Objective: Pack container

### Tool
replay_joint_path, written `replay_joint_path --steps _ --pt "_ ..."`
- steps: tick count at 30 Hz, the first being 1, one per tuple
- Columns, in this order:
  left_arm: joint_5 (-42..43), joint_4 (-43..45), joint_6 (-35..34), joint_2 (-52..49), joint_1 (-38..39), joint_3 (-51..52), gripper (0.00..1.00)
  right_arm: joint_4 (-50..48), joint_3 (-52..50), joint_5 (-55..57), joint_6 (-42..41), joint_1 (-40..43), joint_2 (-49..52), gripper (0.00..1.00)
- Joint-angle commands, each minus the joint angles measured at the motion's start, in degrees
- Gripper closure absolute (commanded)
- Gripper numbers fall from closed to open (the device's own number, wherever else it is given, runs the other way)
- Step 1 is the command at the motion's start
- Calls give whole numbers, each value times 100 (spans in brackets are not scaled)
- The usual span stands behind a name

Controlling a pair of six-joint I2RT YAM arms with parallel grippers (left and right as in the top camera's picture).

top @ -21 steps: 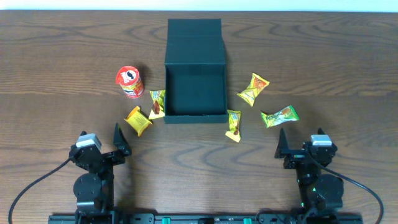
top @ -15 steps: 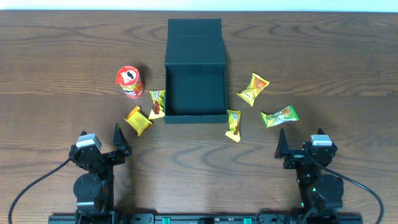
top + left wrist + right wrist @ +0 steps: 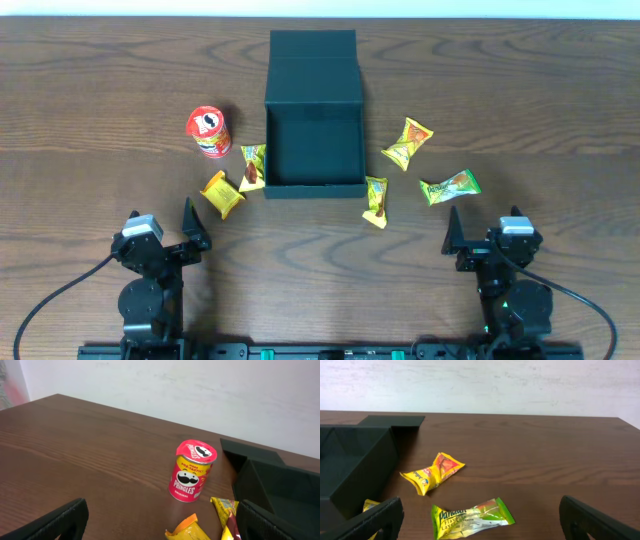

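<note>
My left gripper point(image 3: 162, 224) is spread wide, holding nothing, with the crisp can point(image 3: 208, 131) and an orange packet point(image 3: 222, 193) just ahead. Dead centre, the container point(image 3: 314, 188) sits open on the surface, lid flap laid back on its far side, about midway between the arms. My right gripper point(image 3: 487, 232) is spread too, and the green packet point(image 3: 450, 186) lies nearest it.

— Anything different from half a second back?

— Not that I can make out from here. I've compared the overhead views and find no shift. The left pincer point(image 3: 162, 218) and right pincer point(image 3: 484, 226) sit as they did. The container point(image 3: 314, 110), can point(image 3: 208, 131) and packets point(image 3: 406, 143) lie in the same spots on the surface point(image 3: 100, 100).
</note>
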State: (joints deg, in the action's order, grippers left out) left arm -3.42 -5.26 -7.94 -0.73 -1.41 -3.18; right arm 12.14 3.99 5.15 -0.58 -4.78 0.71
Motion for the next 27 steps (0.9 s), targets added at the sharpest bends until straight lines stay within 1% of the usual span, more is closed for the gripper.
replay_joint_path --steps 1,19,21,23,27 --pt "-120 -90 -66 55 -2 186 5 -13 -28 61 87 35 -39 1" --pt "-85 -85 -96 55 -2 186 4 -13 -28 61 87 35 -39 1" --pt "437 -92 -363 55 -2 186 4 -13 -28 61 87 35 -39 1" --pt "817 -22 -415 55 -2 186 5 -13 -28 61 87 35 -39 1" --pt "1843 0 -551 55 -2 186 5 -13 -28 61 87 35 -39 1"
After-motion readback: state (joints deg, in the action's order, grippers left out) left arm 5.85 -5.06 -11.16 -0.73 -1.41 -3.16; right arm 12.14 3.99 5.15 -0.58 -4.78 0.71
